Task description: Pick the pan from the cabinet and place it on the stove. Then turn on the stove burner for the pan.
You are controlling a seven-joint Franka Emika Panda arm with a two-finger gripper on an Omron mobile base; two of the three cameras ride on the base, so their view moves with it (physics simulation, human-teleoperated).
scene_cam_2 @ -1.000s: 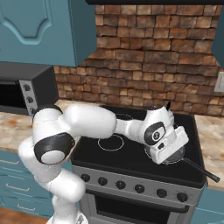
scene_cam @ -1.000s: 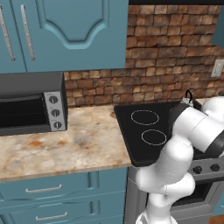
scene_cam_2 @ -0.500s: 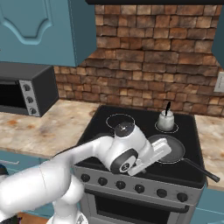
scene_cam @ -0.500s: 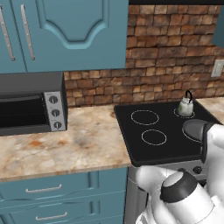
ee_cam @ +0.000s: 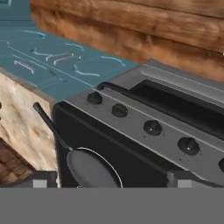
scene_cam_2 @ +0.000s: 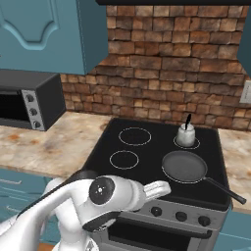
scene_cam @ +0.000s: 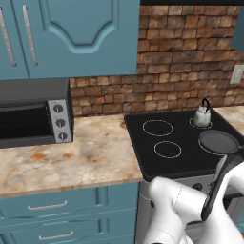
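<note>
pan (scene_cam_2: 184,166) sits flat on the stove (scene_cam_2: 147,166), on the front right stove burner (scene_cam_2: 168,175), whose white ring shows around the pan's rim; its long black handle runs off toward the front right corner of the cooktop, tip past the glass edge; same pan in the left base view (scene_cam: 218,141), at the right edge of the glass; small silver kettle (scene_cam_2: 186,134) stands on the back right ring, just behind the pan, not touching it; two left rings are bare; row of black knobs (scene_cam_2: 181,215) on the grey front panel below the pan; hand view looks back at that panel from low in front, rolled over, pan (ee_cam: 89,169) and knobs (ee_cam: 152,127) both visible; gripper (ee_cam: 109,183) spread wide, nothing between the finger tips, off the pan and off the knobs; cabinet (scene_cam: 71,35) doors shut above the toaster oven (scene_cam: 33,112) on the speckled counter (scene_cam: 81,152)
</note>
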